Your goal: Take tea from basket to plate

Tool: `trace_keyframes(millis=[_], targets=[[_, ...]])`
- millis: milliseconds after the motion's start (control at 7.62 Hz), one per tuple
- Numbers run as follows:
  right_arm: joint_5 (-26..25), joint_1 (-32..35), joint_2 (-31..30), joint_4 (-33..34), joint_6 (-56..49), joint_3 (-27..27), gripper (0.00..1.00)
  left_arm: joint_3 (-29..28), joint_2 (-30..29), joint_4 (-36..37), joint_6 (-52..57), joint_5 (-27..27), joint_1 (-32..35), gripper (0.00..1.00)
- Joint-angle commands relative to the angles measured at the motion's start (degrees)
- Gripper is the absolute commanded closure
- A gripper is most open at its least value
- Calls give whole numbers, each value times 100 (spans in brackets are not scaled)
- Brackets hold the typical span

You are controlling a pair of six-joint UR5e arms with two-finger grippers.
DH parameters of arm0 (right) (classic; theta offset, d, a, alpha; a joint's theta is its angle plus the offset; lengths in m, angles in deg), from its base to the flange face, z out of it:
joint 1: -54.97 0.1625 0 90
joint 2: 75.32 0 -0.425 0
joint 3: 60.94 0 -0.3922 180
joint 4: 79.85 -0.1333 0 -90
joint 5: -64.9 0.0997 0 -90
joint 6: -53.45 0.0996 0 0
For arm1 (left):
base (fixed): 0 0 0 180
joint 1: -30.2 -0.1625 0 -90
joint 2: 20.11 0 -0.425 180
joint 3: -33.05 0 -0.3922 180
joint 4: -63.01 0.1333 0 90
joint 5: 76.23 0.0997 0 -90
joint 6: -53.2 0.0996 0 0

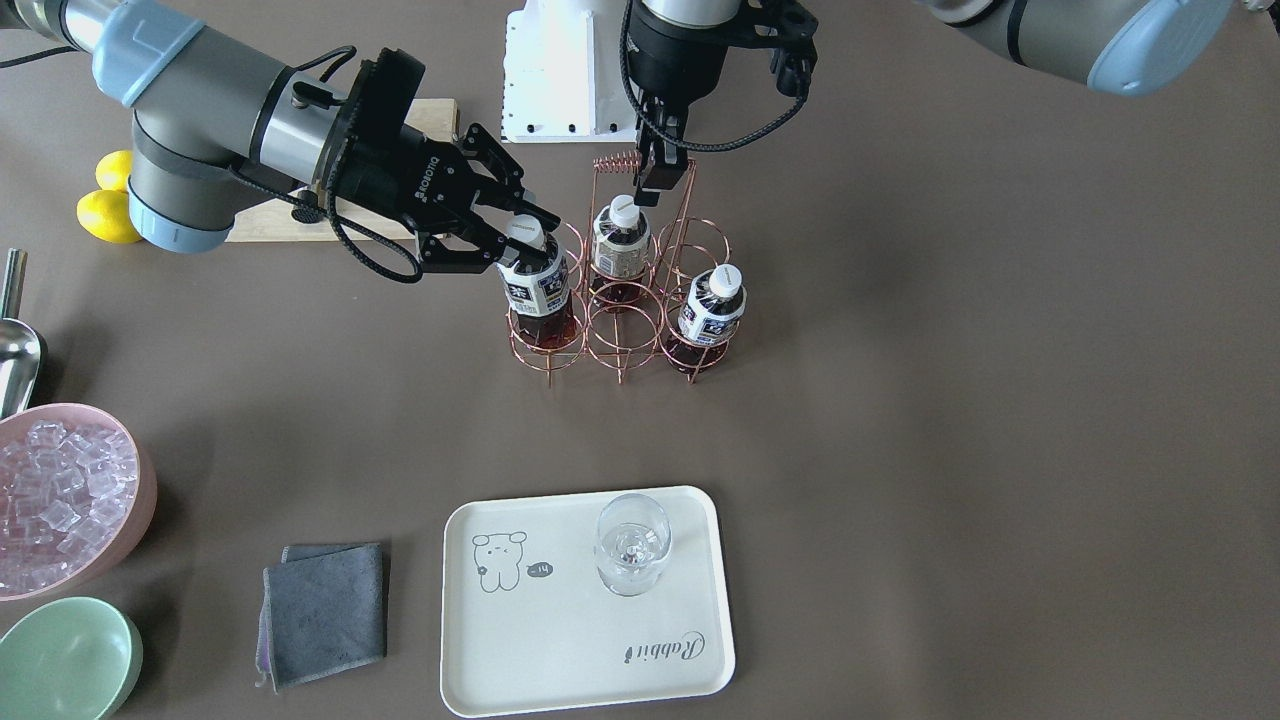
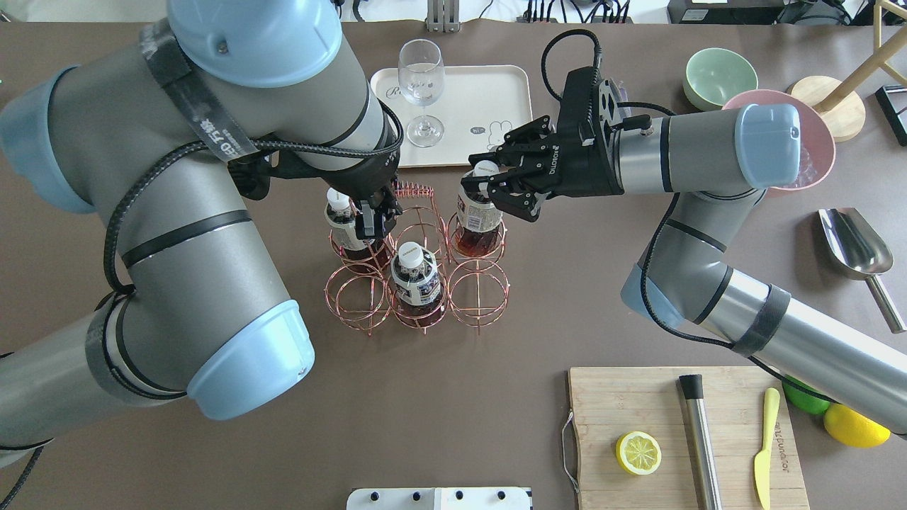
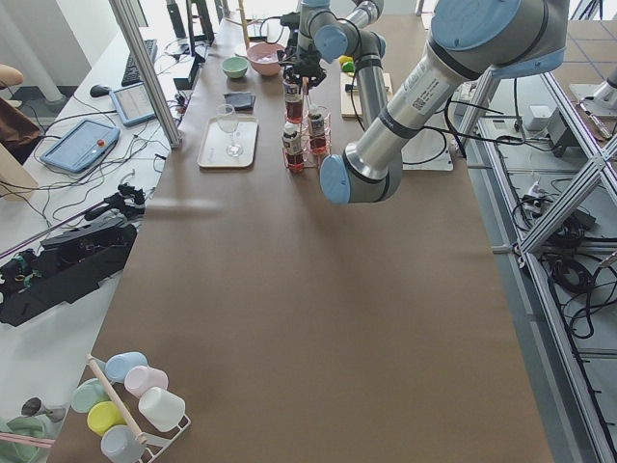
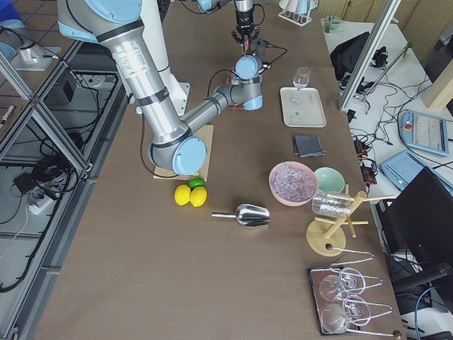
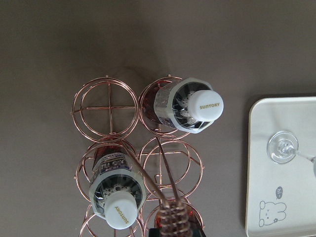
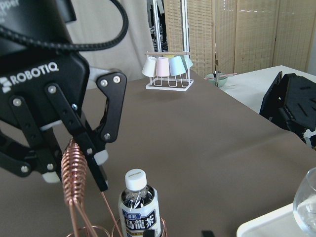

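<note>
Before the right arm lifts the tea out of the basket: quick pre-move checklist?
1. The right gripper straddles the tea at its neck: ok.
2. Its jaws clamped on the tea: ok.
3. The left gripper is at the basket handle: ok. Firm hold on it: cannot tell.
4. The rings adjoining the tea are empty, so no bottle crowds the lift: ok.
5. The plate has bare room beside the glass: ok.

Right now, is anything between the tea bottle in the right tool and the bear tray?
Nothing visible on the table between them. The tea bottle, held by the right tool, sits in a wire basket ring and must lift out first; a stemmed glass stands on the tray.
</note>
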Motion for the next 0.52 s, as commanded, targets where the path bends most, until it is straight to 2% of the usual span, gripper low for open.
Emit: trace_keyframes(millis=[0, 262, 394], targets=[[62, 342, 30, 567, 405, 603, 100, -28, -11, -4, 8, 0, 6, 100], [421, 911, 415, 1006, 669, 676, 100, -54, -19, -4, 17, 9, 6, 100], [423, 1167, 486, 1130, 635, 589, 100, -54, -19, -4, 26, 9, 6, 100]])
